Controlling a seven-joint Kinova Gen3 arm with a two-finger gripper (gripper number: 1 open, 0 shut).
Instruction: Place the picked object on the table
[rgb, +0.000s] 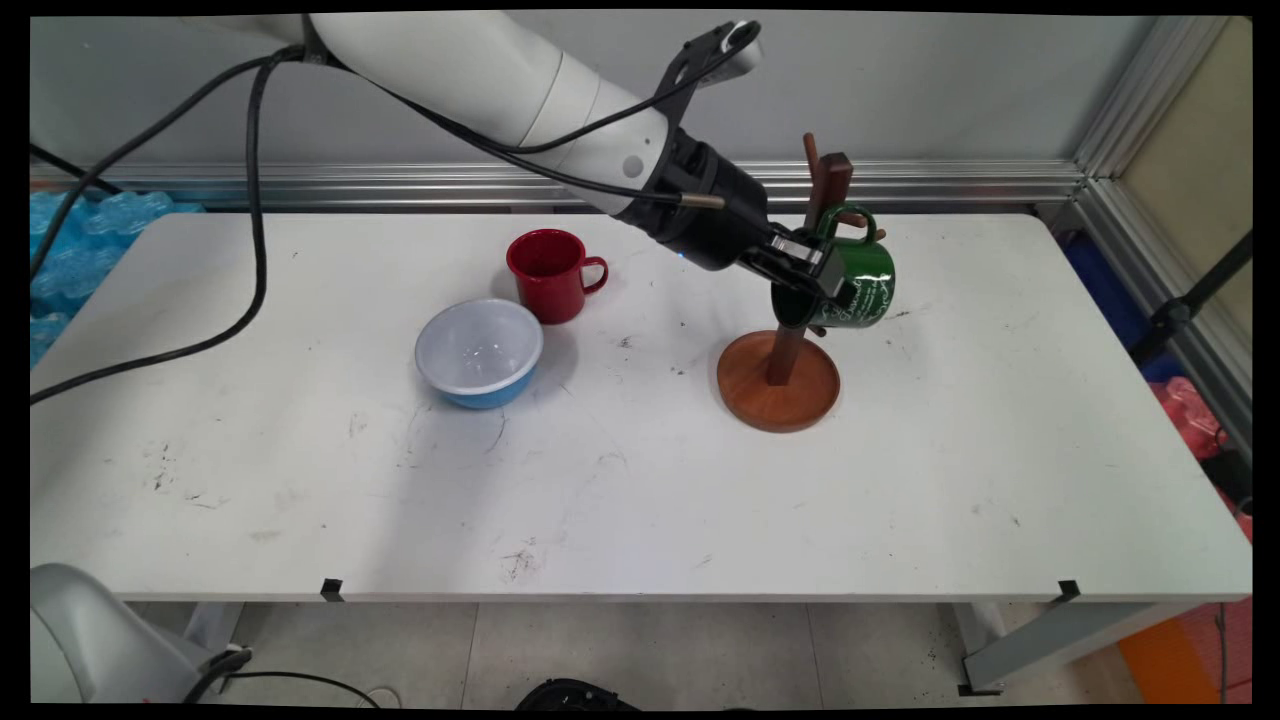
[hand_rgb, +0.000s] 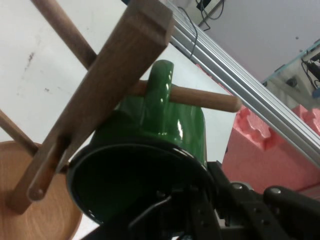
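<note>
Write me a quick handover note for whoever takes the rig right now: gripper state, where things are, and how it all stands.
Gripper: shut on the rim of the green mug, held tipped on its side.
Green mug: its handle is looped over a peg of the wooden mug tree, as the hand view shows. The mug is on the peg but not released.
Red mug: upright on the table, left of the tree.
Blue bowl: just in front of the red mug, white inside, nothing in it.

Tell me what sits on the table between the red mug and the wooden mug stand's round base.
Nothing: in the main view, only bare, scuffed white table lies between the red enamel mug and the wooden mug stand's round base.
</note>
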